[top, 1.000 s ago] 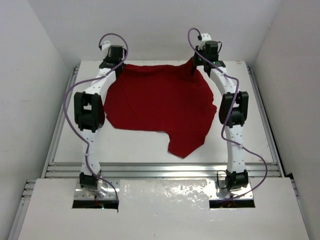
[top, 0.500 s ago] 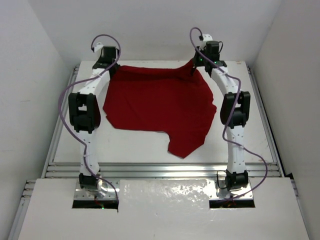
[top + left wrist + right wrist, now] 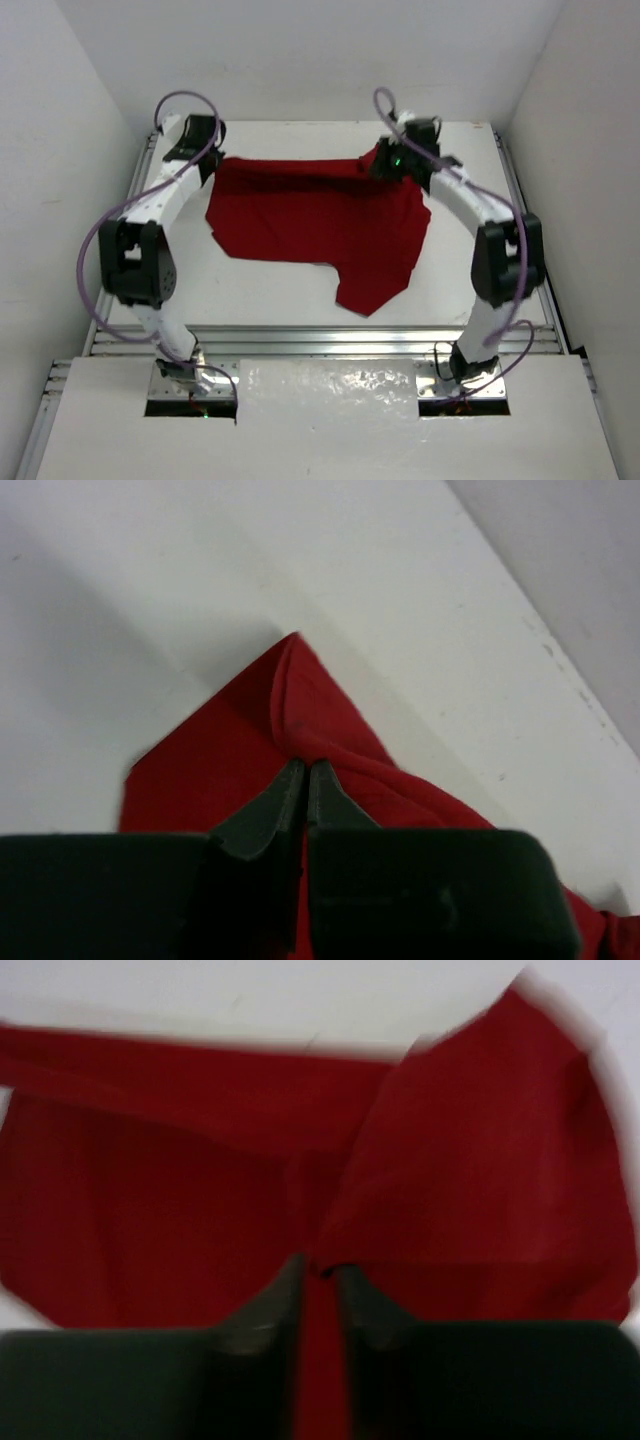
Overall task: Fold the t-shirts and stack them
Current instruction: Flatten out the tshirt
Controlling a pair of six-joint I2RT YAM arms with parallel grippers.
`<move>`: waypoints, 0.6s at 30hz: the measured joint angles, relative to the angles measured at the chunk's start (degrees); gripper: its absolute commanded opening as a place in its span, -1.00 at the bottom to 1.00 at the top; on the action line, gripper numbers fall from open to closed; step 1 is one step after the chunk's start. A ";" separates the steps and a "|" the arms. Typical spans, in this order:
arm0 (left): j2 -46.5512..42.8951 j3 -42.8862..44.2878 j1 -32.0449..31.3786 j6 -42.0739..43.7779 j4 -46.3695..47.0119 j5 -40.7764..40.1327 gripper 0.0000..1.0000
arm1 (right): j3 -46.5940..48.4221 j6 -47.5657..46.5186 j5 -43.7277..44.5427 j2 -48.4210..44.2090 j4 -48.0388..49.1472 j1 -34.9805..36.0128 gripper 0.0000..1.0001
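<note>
The dark red t-shirt (image 3: 320, 215) lies spread on the white table (image 3: 270, 295), its far edge drawn straight between the two grippers. My left gripper (image 3: 212, 160) is shut on the shirt's far left corner. In the left wrist view the fingertips (image 3: 290, 780) pinch a raised fold of the t-shirt (image 3: 210, 760). My right gripper (image 3: 381, 163) is at the far right corner. In the blurred right wrist view its jaws (image 3: 322, 1263) stand a little apart, with a crease of the t-shirt (image 3: 480, 1160) rising to the tips.
Aluminium rails (image 3: 320, 340) run along the table's near edge and both sides. White walls close in at the back, left and right. A lobe of the shirt (image 3: 375, 285) hangs toward the near right.
Both grippers have drawn the shirt's far edge nearer and taut, the left arm swinging out to the left. The right jaws have parted slightly.
</note>
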 measured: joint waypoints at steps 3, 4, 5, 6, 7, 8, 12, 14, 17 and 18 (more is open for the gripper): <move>-8.15 -13.14 0.00 -2.49 0.76 0.07 -1.00 | -19.04 3.87 1.97 -12.83 2.49 7.19 -0.03; -9.99 -16.26 0.00 -3.02 0.96 0.09 -1.00 | -24.33 5.11 0.98 -16.31 3.54 9.81 0.19; -11.02 -18.25 0.00 -3.48 0.87 0.09 -1.00 | -28.46 6.25 -0.13 -18.58 4.28 11.91 0.19; -11.26 -19.21 0.00 -3.87 0.74 0.02 -1.00 | -30.91 6.80 -1.03 -19.54 4.48 12.90 0.20; -11.21 -19.61 0.00 -4.31 0.46 -0.09 -1.00 | -31.85 7.48 -1.70 -19.71 3.91 12.98 0.23; -11.02 -19.98 0.00 -4.85 0.28 -0.22 -1.00 | -33.35 8.07 -1.79 -19.56 3.80 11.91 0.24; -10.99 -20.90 0.00 -6.14 -0.02 -0.74 -1.00 | -38.56 10.32 -0.61 -21.84 3.98 4.26 0.19; -10.99 -20.90 0.00 -6.34 0.13 -0.79 -1.00 | -38.18 10.05 1.25 -21.33 3.89 0.15 0.18; -10.99 -20.90 0.00 -6.38 0.13 -0.83 -1.00 | -32.24 8.13 3.74 -16.02 1.53 -1.84 0.15; -10.99 -20.90 0.00 -6.38 0.15 -0.79 -1.00 | -28.74 7.30 4.57 -12.46 1.53 -2.14 0.15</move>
